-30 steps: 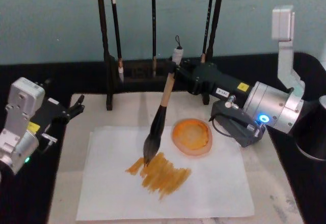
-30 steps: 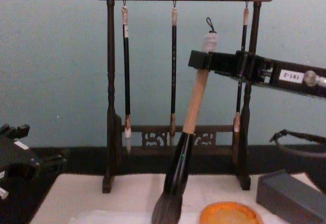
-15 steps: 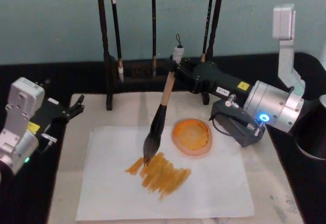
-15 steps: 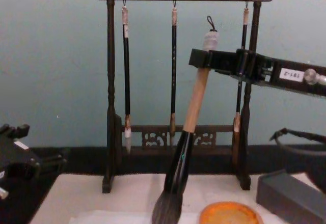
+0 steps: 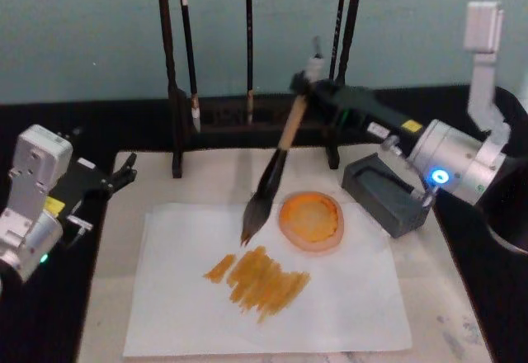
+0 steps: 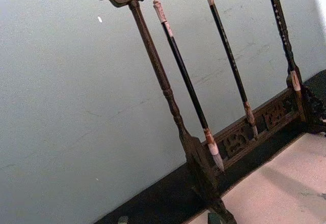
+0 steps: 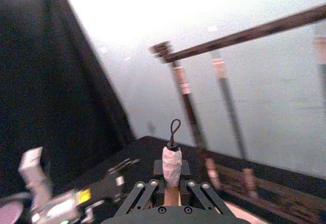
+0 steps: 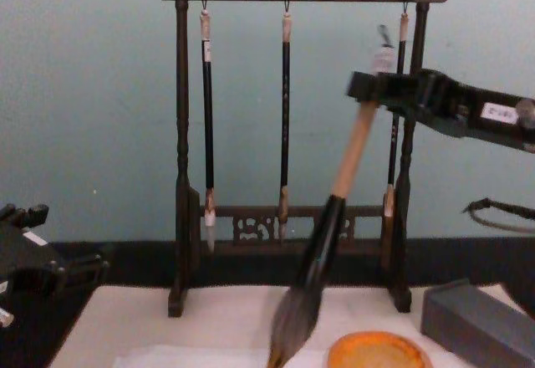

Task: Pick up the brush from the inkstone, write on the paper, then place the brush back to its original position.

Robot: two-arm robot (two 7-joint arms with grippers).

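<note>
While the right gripper (image 5: 308, 89) is reached in from the right over the far part of the desk (image 5: 58, 330), its jaws are clenched on the brush (image 5: 276, 169), at the top of its tan handle, just below the white wrapped end and its loop. The brush is held tilted, with its top toward the far right and its black ferrule and dark bristles slanting down toward the near left. The bristle tip, tinged orange, is seen over the far part of the paper (image 5: 355, 297), just left of a round orange dish (image 5: 310, 221) and beyond a patch of orange strokes (image 5: 260, 279). The tip seems to be lifted off the sheet, though contact cannot be ruled out. The paper is laid on a beige mat (image 5: 206, 177), and the dish is set on the paper's far right part. A dark grey block (image 5: 386, 194) is placed on the mat to the right of the dish, beneath the right arm. At the far side a dark wooden rack (image 8: 180, 176) is stood, from which three thin black brushes (image 8: 206, 117) are hung. The left gripper (image 5: 122, 173) is parked at the left edge of the mat, well apart from the paper.
</note>
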